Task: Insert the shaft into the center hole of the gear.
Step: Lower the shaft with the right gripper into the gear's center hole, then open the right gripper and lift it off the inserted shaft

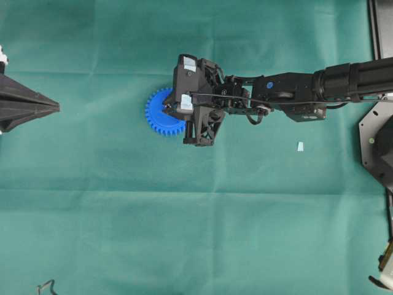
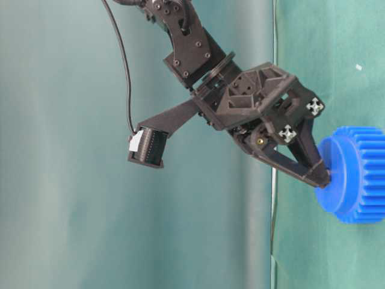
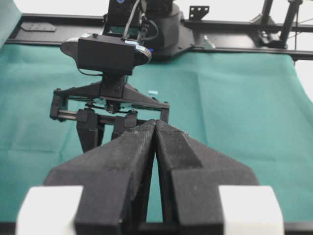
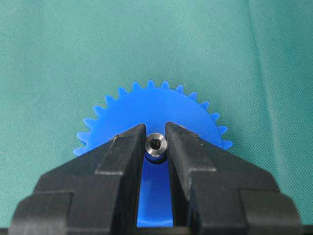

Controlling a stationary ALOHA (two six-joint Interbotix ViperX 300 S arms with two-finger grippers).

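The blue gear (image 1: 158, 114) lies flat on the green cloth left of centre; it also shows in the table-level view (image 2: 356, 174) and the right wrist view (image 4: 156, 108). My right gripper (image 1: 167, 112) (image 2: 322, 177) (image 4: 155, 131) is shut on the shaft (image 4: 156, 145), a small shiny pin seen end-on, right over the middle of the gear's face. The center hole is hidden under the shaft and fingers. My left gripper (image 1: 56, 108) (image 3: 155, 123) is shut and empty at the far left, pointing toward the gear.
A small pale blue scrap (image 1: 300, 146) lies on the cloth right of the gear, under the right arm's side. Black base plates (image 1: 376, 142) stand at the right edge. A dark wire object (image 1: 46, 286) sits at the bottom left corner.
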